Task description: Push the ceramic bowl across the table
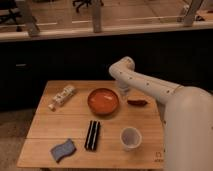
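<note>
The ceramic bowl (103, 101) is orange-red, wide and shallow, and sits upright near the back middle of the light wooden table (75, 125). My gripper (123, 92) hangs from the white arm just right of the bowl's rim, low over the table and very close to the bowl. I cannot tell whether it touches the rim.
A small bottle (62, 97) lies on its side at the back left. A dark red item (137, 102) lies right of the gripper. A black bar (92, 135), a white cup (130, 137) and a blue-grey sponge (63, 149) sit nearer the front. A dark counter stands behind the table.
</note>
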`<state>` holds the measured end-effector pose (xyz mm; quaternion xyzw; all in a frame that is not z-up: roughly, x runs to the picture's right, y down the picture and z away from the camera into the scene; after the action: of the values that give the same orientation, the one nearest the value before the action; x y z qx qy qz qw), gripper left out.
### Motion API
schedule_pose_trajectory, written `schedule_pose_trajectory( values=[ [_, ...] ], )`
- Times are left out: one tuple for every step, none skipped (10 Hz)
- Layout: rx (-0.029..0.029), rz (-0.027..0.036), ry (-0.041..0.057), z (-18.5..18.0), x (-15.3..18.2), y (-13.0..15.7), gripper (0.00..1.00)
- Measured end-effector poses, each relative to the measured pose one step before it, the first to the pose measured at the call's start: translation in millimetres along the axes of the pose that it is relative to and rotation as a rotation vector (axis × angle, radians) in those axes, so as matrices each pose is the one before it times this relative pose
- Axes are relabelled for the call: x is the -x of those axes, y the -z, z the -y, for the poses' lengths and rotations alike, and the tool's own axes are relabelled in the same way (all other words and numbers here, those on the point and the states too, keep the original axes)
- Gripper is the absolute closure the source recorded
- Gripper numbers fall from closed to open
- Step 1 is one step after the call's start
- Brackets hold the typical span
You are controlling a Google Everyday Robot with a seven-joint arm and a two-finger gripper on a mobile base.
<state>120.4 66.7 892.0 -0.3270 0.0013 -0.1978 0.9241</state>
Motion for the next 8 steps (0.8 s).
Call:
schedule_pose_trajectory(
  values=[
    [0.00467,0.00066,0.01372,-0.49,3.7,-1.15,1.0],
    [0.0048,-0.00596,0.0179,-0.59,7.33,-1.98,1.0],
    [0.00344,0.00533,0.01619,1.28,14.11,0.31,1.0],
    [0.00144,0.0004,0.01607,1.03,10.25,-0.61,1.0],
    [0.00274,-0.0025,0.00703,0.41,2.72,1.01,1.0],
    [0.00586,-0.00217,0.0132,0.5,5.13,0.87,1.0],
    [0.00514,0.00066,0.01705,1.47,6.89,0.31,1.0],
    [0.0035,0.00051,0.01898,3.76,8.99,2.64,1.0]
  ],
)
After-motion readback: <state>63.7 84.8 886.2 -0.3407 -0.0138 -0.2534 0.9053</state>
